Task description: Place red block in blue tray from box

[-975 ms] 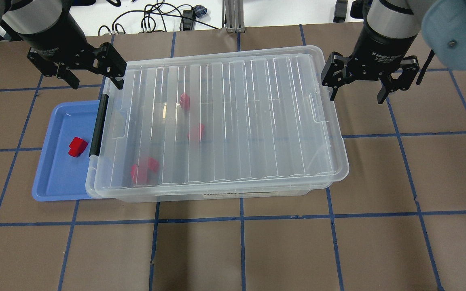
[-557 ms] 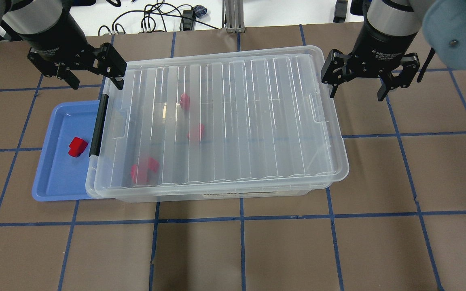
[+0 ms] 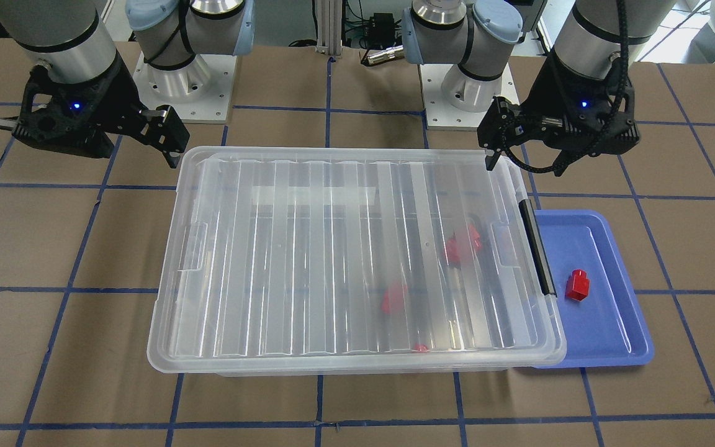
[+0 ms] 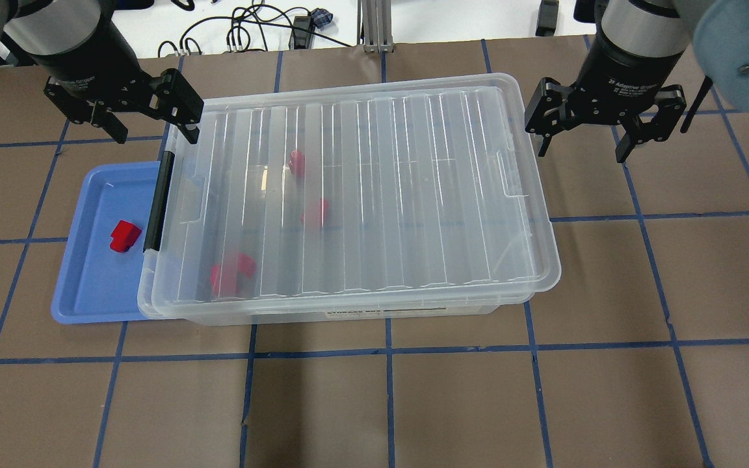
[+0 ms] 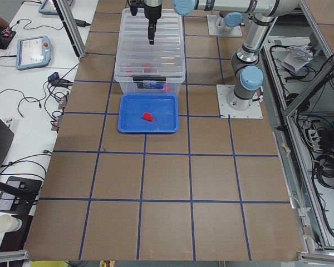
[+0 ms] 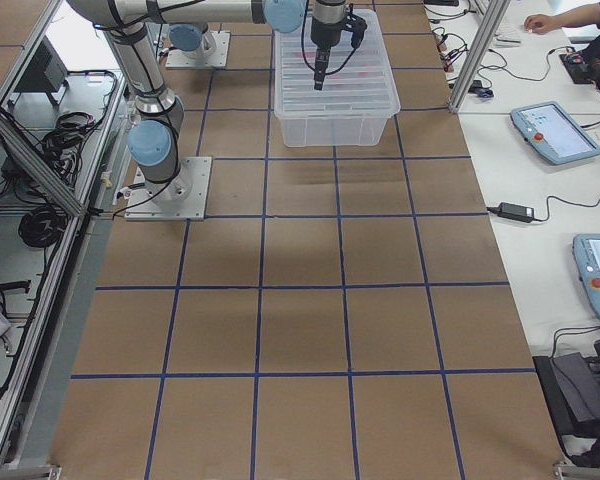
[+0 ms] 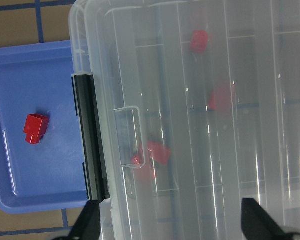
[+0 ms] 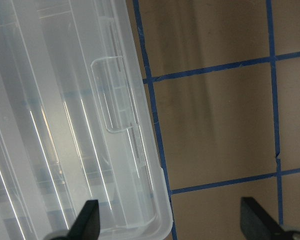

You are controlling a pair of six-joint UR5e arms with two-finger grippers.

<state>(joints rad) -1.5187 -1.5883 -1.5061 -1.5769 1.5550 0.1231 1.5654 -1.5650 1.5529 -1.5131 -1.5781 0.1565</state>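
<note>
The clear box (image 4: 374, 195) lies mid-table with its ribbed lid on and its black latch (image 4: 158, 201) at the left end. Four red blocks show blurred through the lid, two of them near the front left (image 4: 231, 272). The blue tray (image 4: 88, 286) lies against the box's left end, partly under its rim. One red block (image 4: 125, 235) lies in the tray, also seen in the left wrist view (image 7: 36, 128). My left gripper (image 4: 155, 136) is open and empty above the box's back left corner. My right gripper (image 4: 581, 153) is open and empty just past the box's right end.
The table is brown paper with a grid of blue tape lines (image 4: 387, 351). Cables and a metal post (image 4: 374, 26) lie beyond the back edge. The robot bases (image 3: 177, 74) stand behind the box in the front-facing view.
My right gripper has moved a little to the right and back, away from the box's right end. My left gripper, the box and the blocks have not moved.
</note>
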